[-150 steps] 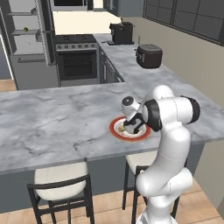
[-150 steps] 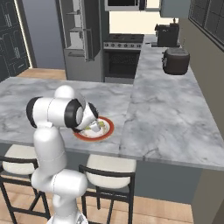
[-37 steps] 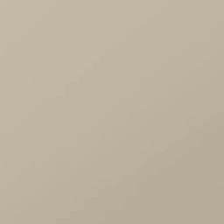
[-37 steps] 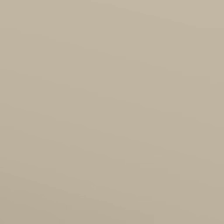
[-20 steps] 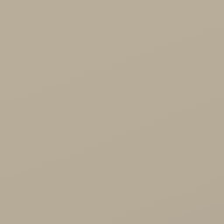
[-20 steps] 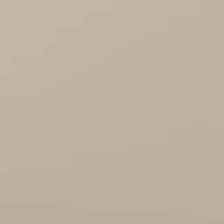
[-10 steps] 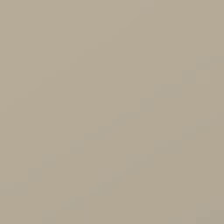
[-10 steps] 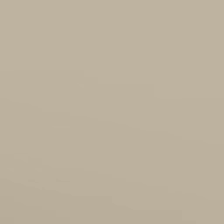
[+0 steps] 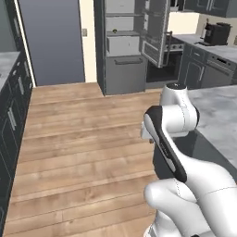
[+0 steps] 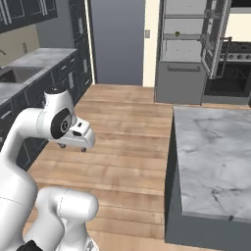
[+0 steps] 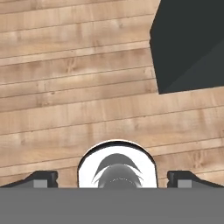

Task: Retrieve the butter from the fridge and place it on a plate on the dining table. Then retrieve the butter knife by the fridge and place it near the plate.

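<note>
The fridge (image 9: 122,69) stands at the far end of the wooden floor with its door (image 9: 155,32) swung open and light grey shelves showing; it also appears in the right base view (image 10: 184,73). One end of the dining table (image 10: 215,147), marble-topped, lies to my right, and its edge shows in the left base view (image 9: 220,111). My gripper (image 10: 72,147) hangs open and empty over the floor beside the table's dark corner (image 11: 188,48). In the hand view the gripper (image 11: 113,178) has its fingertips (image 11: 41,177) wide apart, nothing between. The butter, plate and butter knife are out of view.
A small yellow-green lumpy item (image 10: 177,35) sits on a fridge shelf. Dark cabinets (image 10: 54,83) with a grey counter line the left wall. A coffee machine (image 9: 216,33) stands on the far right counter. Open wooden floor (image 9: 83,134) stretches between me and the fridge.
The whole picture has changed with the base: from the arm over the plate on the island, through blank beige views, to the floor and open fridge now.
</note>
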